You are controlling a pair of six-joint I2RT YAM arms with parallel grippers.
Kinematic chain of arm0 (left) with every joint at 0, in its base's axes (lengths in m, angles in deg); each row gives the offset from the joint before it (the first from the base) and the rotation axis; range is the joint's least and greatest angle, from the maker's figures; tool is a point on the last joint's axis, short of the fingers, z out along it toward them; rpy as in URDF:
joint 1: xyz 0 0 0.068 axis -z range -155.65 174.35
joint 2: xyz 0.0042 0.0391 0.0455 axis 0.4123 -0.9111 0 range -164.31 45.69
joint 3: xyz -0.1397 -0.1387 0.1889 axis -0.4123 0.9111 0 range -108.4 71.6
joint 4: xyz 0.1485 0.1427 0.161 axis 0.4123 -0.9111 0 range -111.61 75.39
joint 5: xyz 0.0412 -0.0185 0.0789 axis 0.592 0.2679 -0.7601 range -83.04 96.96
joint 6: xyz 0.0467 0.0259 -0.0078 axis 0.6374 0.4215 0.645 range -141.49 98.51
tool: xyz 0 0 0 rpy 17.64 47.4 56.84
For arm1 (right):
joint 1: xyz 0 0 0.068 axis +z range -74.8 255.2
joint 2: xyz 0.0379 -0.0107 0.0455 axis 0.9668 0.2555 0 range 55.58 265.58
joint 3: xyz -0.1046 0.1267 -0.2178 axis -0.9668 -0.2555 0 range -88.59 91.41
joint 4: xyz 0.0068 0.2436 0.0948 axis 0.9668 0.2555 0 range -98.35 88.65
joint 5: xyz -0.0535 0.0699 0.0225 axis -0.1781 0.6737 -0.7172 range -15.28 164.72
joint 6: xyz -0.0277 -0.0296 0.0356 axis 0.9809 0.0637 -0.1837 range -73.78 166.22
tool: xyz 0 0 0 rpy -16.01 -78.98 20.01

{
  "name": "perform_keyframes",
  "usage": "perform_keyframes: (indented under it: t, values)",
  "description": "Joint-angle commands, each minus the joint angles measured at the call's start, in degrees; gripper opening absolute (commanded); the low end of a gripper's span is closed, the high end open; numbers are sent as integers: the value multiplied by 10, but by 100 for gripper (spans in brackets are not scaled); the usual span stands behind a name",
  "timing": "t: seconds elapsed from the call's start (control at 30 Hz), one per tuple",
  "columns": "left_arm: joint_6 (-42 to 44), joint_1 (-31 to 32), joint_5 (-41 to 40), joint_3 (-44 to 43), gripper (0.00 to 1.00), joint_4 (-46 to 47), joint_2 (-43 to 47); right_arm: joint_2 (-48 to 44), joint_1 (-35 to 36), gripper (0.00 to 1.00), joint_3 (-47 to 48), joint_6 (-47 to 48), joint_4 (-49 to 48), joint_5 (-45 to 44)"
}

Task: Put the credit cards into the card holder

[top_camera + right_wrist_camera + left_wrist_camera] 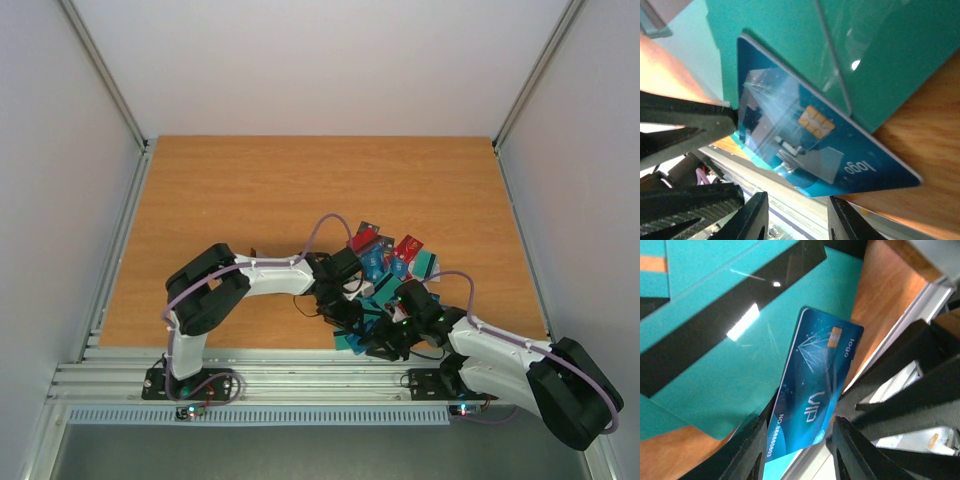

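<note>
Left wrist shows my left end effector (799, 440) open by the blue VIP card (815, 385) above teal cards (700, 390); right end effector (797, 210) gapes empty. I see no card holder; that thin pinch may slip.

The left arm (268, 277) and right arm (497, 352) are formed of white links and black joints. Lilac cables (322, 223) are looped up from bases (190, 384) at six o'clock.

- I see a wooden table (250, 190), orange-brown with a fine grain.
- Plain white panels close it in: a far wall (320, 60), a left wall (50, 200) and a right wall (590, 200).
- Grey metal posts (105, 72) run up the far corners.
- Metal rails (300, 385) line the near edge, with a pale ribbed strip (260, 414) just nearer.
- The light looks soft and even.
</note>
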Motion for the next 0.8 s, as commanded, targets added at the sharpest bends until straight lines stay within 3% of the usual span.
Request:
perform_keyframes:
  t: [0.0, 0.27, 0.57, 0.77]
  values:
    - [25, 10, -3, -15, 39, -14, -36, 57, -8, 35, -61, -30, -146, -83]
    - [6, 28, 46, 31, 39, 24, -35, 57, -8, 45, -58, -30, -139, -88]
    - [-22, 34, 43, 44, 39, 21, -24, 10, -8, 54, -13, 6, 74, -111]
    - [-38, 33, 62, 36, 38, 15, -32, -8, -8, 59, -25, -10, 60, -138]
